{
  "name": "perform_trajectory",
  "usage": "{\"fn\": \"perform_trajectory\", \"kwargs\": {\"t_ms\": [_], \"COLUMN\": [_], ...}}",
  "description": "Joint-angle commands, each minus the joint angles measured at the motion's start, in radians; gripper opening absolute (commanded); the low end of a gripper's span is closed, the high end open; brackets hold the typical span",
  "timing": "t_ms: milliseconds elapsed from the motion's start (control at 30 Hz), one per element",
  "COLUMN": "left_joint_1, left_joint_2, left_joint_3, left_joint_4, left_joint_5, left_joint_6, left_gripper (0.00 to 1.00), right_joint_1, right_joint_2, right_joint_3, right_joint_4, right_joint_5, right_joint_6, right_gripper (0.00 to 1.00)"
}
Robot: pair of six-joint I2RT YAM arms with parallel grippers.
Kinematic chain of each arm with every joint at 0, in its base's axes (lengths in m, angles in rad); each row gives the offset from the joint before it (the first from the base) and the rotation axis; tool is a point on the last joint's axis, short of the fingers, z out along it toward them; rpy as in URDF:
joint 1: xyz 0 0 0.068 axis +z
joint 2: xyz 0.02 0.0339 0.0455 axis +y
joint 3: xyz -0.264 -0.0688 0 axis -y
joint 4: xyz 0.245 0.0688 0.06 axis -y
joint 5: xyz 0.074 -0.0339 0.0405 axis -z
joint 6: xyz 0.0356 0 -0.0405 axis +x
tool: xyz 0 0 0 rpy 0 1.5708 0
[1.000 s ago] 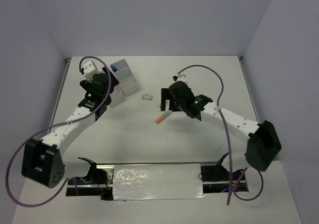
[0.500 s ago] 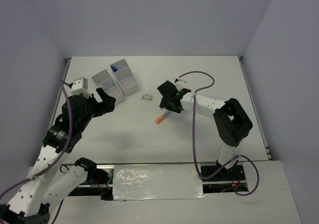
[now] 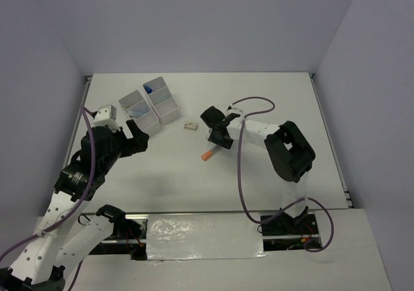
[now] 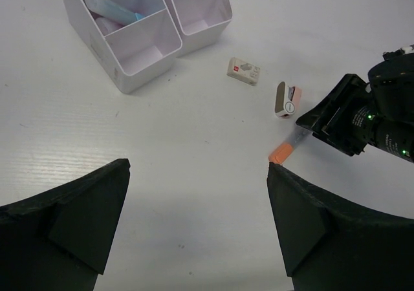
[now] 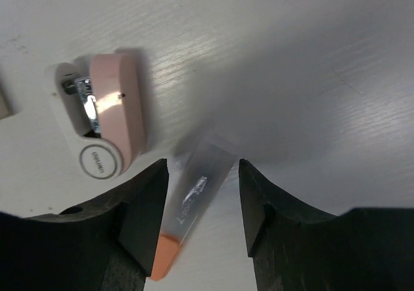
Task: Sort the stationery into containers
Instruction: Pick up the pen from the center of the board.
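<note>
A clear tube with an orange cap (image 5: 192, 204) lies on the white table between the fingers of my right gripper (image 5: 200, 171). The jaws are open around it, with a gap on the right side. The tube's cap shows in the top view (image 3: 207, 155), below the right gripper (image 3: 215, 140). The white bins (image 3: 169, 114) stand at the back left and also show in the left wrist view (image 4: 145, 64); some hold pastel highlighters (image 4: 110, 10). My left gripper (image 3: 138, 138) is open and empty, in front of the bins, as the left wrist view (image 4: 198, 168) shows.
A small eraser (image 3: 190, 126) lies between the bins and the right gripper; it also shows in the left wrist view (image 4: 244, 70). A small pink and white stapler (image 5: 107, 113) lies just beside the tube, also in the left wrist view (image 4: 285, 99).
My left gripper has pulled back from the bins toward the near left. My right arm has folded in, its gripper staying over the tube. The tube has not moved.
</note>
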State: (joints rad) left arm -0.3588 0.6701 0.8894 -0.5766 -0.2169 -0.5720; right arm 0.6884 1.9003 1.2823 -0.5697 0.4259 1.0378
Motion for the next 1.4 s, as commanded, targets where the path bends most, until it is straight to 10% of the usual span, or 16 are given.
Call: {"fn": "perform_trajectory", "kwargs": {"t_ms": [0,400,933,1367], "left_joint_1": [0.006,0.006,-0.005,-0.081], "left_joint_2": [-0.02,-0.07,0.054,0.105], "left_joint_3": [-0.009,-0.105,-0.398,-0.409], "left_joint_4": [0.015,0.055,0.63,0.699], "left_joint_5": [0.005,0.054,0.783,0.78], "left_joint_6": [0.015,-0.057,-0.15,-0.138], "left_gripper": [0.99,0.99,0.98,0.94], "right_joint_1": [0.002,0.0,0.328,0.497], "right_joint_2": [0.045,-0.042,-0.395,-0.558], "right_joint_3": [0.034,-0.107,-0.172,-0.161], "right_joint_4": [-0.064,-0.004,0.255,0.39], "right_joint_5": [0.011,-0.087,0.157,0.277], "right_joint_6": [0.044,0.091,-0.202,-0.196], "right_gripper": [0.55,0.0,0.0,0.0]}}
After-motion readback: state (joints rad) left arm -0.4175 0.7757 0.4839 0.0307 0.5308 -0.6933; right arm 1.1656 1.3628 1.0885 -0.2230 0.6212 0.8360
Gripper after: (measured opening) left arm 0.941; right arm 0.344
